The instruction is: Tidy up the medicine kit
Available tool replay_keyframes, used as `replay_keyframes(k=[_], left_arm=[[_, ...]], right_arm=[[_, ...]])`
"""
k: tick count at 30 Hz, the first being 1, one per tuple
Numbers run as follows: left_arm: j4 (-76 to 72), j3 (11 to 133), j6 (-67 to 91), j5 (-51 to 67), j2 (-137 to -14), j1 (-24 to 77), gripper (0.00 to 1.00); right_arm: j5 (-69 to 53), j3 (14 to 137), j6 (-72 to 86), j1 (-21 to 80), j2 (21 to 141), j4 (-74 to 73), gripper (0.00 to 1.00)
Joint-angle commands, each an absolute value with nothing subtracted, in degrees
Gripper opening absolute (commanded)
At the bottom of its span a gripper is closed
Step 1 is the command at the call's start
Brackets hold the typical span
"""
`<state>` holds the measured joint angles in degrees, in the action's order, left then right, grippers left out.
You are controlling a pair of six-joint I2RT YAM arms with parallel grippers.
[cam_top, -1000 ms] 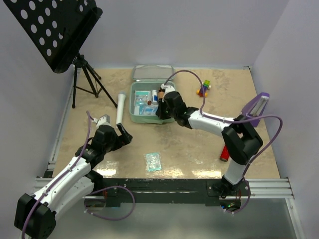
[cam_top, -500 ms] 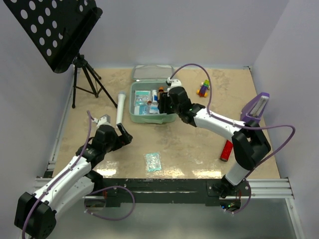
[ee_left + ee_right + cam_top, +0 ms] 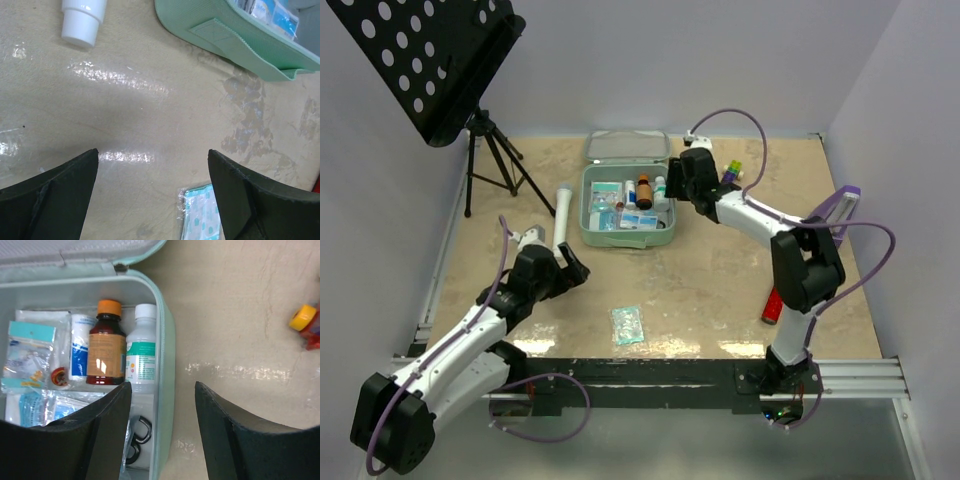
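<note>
The medicine kit lies open at the back middle of the table, its lid folded away behind it. Inside lie a brown bottle with an orange cap, a white bottle and several packets. My right gripper hovers open over the kit's right wall, with nothing between its fingers. My left gripper is open and low over bare table, front left of the kit. A clear packet with teal print lies just by its right finger.
A white tube lies left of the kit. A music stand on a tripod fills the back left. A small coloured toy, a purple wedge and a red object sit on the right side.
My right gripper has opened and drawn back out of the kit toward its right rim, leaving the brown bottle lying inside. The left arm has shifted only slightly.
</note>
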<state>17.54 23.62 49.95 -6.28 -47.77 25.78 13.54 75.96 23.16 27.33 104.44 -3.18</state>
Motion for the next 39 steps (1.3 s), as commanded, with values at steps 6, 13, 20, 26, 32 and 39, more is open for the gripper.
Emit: replay_keyframes(k=[6,13,20,26,32,39], left_arm=[[13.54,27.07,49.66,-6.06,-48.34,25.49,0.95],[10.38,26.89,49.57,-5.10,-51.32,25.49,0.95],[4.32,26.72,49.75,-3.08,-57.12,25.49,0.94],[-1.38,28.12,50.80,2.19,-65.82,25.49,0.91],[-5.97,27.42,51.07,3.78,-69.08,25.40,0.88],[-6.33,31.11,50.10,2.37,-72.33,25.49,0.87]], right_arm=[[10.20,77.53,22.14,27.60,108.90,-3.25,0.52],[8.79,67.70,23.55,27.69,103.72,-0.71,0.22],[6.24,54.25,25.57,27.77,95.20,3.25,0.16],[3.69,44.83,28.91,28.74,87.72,5.45,0.24],[2.55,42.10,30.76,31.98,83.15,5.45,0.33],[1.41,40.70,33.83,36.91,81.48,6.50,0.42]])
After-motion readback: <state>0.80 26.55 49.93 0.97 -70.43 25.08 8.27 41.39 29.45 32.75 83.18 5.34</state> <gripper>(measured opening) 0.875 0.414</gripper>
